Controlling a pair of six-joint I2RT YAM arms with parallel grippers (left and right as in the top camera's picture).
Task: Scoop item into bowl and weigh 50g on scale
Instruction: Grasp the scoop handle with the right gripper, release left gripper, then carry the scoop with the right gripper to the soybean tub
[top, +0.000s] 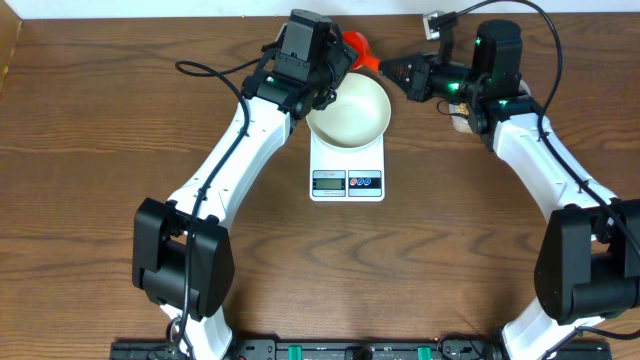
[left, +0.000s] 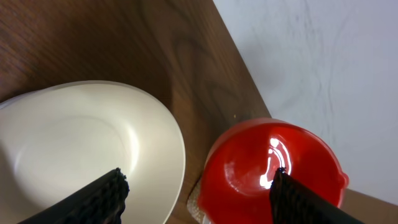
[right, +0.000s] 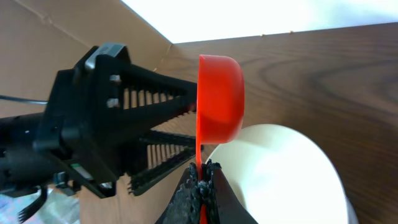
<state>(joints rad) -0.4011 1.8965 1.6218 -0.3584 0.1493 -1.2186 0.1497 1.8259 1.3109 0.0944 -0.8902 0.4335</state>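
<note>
right pincer (right: 200, 180) clamps the thin handle of the red scoop (right: 219, 99); left pincer (left: 199, 179) hangs open beside it. a weak grip could let it twist and knock the bowl (top: 350, 110).

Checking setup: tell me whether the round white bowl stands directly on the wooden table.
No, the round white bowl rests on the flat white rectangular scale.
</note>
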